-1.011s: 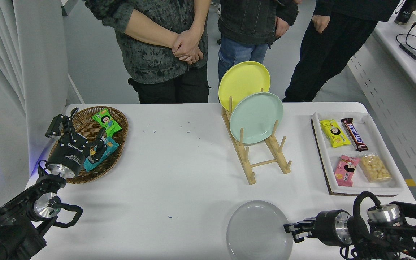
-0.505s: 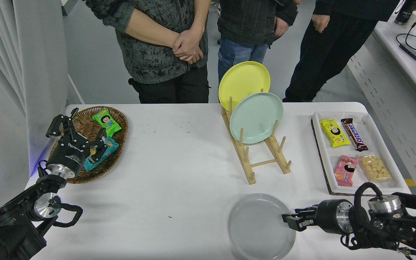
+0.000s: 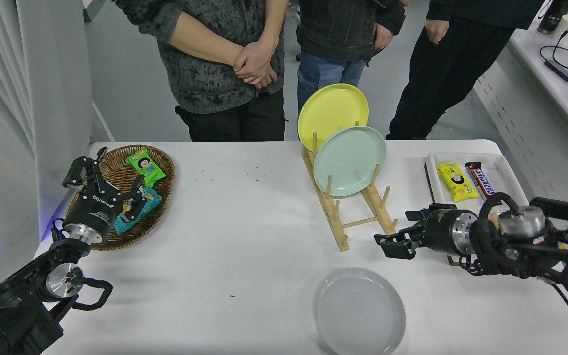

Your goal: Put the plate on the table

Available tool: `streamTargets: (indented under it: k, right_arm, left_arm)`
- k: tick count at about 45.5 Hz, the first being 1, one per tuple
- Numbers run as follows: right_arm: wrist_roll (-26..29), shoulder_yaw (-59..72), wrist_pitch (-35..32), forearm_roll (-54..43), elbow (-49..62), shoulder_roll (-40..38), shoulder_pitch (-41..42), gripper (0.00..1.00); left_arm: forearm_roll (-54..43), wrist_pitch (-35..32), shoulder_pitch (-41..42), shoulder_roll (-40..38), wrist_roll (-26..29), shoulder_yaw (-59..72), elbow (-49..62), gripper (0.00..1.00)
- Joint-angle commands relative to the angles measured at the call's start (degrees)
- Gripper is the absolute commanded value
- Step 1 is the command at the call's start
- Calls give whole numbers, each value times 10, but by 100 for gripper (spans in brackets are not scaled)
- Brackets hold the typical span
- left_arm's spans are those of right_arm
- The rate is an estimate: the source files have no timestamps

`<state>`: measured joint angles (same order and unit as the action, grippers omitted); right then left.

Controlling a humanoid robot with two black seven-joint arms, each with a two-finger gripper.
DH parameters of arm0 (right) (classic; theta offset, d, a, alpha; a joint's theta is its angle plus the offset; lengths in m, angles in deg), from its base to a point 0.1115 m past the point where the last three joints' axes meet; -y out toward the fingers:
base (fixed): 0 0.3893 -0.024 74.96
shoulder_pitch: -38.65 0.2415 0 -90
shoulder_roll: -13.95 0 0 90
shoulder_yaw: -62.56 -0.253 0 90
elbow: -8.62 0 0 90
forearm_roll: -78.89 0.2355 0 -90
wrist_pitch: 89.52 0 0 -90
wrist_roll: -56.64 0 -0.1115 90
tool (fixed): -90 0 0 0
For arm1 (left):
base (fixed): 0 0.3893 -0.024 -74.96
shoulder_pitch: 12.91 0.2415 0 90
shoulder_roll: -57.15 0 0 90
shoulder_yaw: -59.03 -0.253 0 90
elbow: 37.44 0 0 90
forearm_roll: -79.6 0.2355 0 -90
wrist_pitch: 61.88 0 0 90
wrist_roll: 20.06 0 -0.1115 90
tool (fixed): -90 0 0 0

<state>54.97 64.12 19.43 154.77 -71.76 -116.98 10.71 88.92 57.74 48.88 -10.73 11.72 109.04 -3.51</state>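
The light grey plate (image 3: 359, 311) lies flat on the white table (image 3: 244, 236) near the front edge, right of centre. My right gripper (image 3: 401, 231) is open and empty. It hangs above the table a little up and right of the plate, clear of it, between the plate and the foot of the wooden rack. My left gripper (image 3: 104, 175) is open and parked at the lower left, over the wicker basket.
A wooden rack (image 3: 350, 209) holds a yellow plate (image 3: 332, 112) and a mint-green plate (image 3: 350, 159). A wicker basket (image 3: 153, 162) with snack packs stands at the left. A white tray (image 3: 434, 160) of snacks stands at the right, partly behind my right arm. Three people stand at the far side.
My right gripper let go of the grey plate, opened, and rose up and back toward the rack. The plate now lies flat on the table. The left arm has not moved.
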Motion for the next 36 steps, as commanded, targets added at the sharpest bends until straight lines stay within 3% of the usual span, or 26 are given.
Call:
streamTargets:
  k: [1,10,16,23,31,36]
  right_arm:
    - [-1,2,0,-154,8,7,62,98]
    - [-1,-10,-37,-368,58,38,90,98]
    - [-4,-25,-145,-511,142,67,86,98]
    - [-5,-66,-247,-555,222,78,74,98]
    - [-9,-146,-264,-587,244,97,6,98]
    - [-9,-279,-274,-594,247,119,-72,98]
  left_arm:
    - [0,0,0,0,0,0,0,98]
    - [0,0,0,-1,0,0,0,98]
    - [0,0,0,0,0,0,0,98]
    - [0,-1,0,0,0,0,0,98]
    - [0,0,0,0,0,0,0,98]
    - [0,0,0,0,0,0,0,98]
